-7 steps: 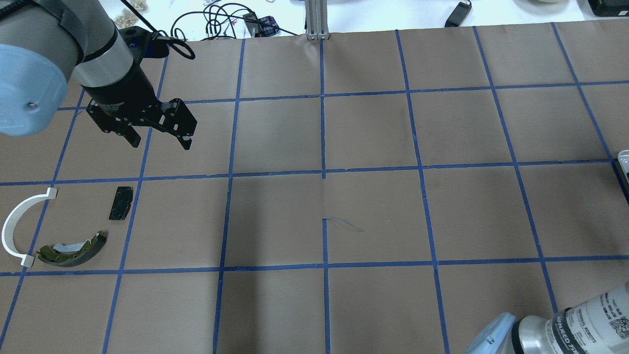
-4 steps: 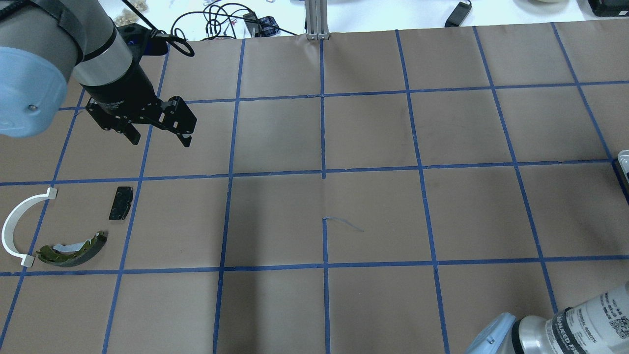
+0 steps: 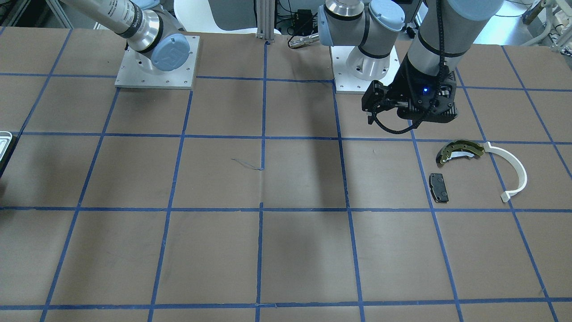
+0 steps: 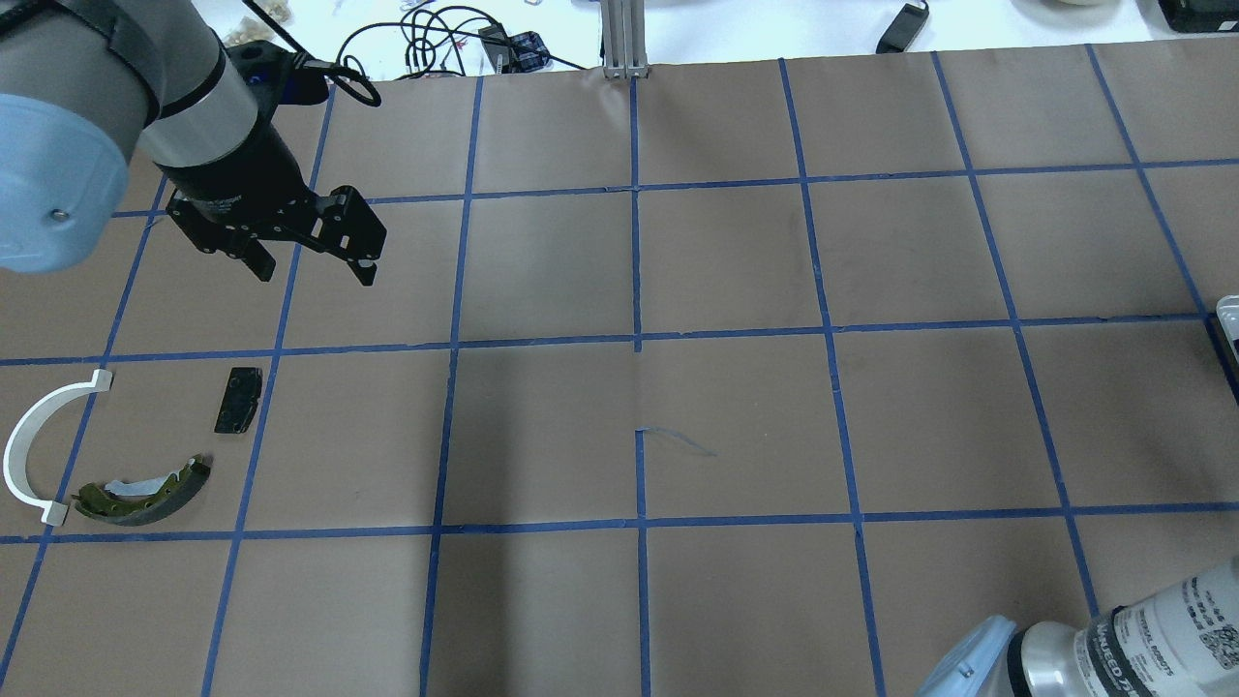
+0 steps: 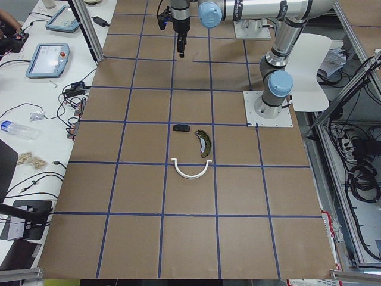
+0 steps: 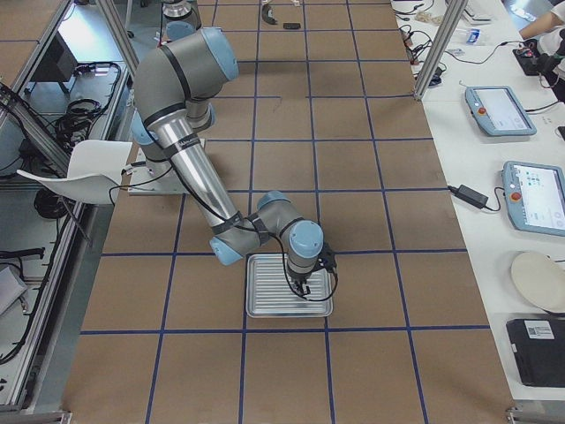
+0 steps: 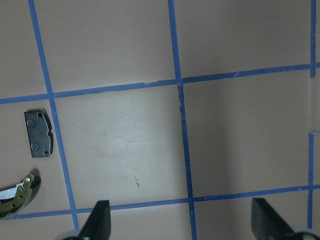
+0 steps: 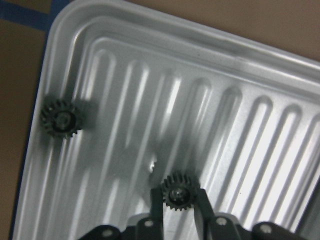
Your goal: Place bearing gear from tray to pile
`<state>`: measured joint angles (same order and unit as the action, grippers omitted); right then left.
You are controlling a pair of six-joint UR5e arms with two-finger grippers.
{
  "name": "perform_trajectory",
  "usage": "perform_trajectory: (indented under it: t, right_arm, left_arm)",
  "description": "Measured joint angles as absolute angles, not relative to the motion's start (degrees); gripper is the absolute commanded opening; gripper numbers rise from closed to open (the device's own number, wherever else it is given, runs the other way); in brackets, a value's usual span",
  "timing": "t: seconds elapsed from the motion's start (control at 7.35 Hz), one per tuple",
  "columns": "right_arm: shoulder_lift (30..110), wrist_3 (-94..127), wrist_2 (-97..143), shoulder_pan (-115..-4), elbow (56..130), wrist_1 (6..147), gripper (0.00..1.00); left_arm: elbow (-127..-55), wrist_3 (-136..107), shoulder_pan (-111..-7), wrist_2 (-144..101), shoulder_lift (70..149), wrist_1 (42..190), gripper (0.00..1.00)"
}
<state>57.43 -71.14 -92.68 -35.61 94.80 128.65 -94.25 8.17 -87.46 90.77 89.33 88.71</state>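
Bearing gear (image 8: 180,191), small, dark, toothed metal, sits pinched between narrowed jaws of right gripper (image 8: 178,196) on ribbed silver tray (image 8: 250,60); second identical gear (image 8: 61,120) lies near tray's corner. Left gripper (image 4: 314,275) hangs wide open, empty.

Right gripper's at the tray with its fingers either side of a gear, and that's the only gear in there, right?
Not the only one. The right wrist view shows two in the tray: the gear between the fingers of the right gripper, and a second gear by the tray's corner. The rest holds.
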Motion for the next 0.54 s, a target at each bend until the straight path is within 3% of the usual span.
perform_trajectory:
  t: [0.54]
  right_arm:
    - [68.5, -58.9, -92.6, -46.5, 97.8, 120.4, 0.0]
  left_arm:
    - [-94.4, 8.2, -87.4, 90.8, 89.4, 88.7, 1.0]
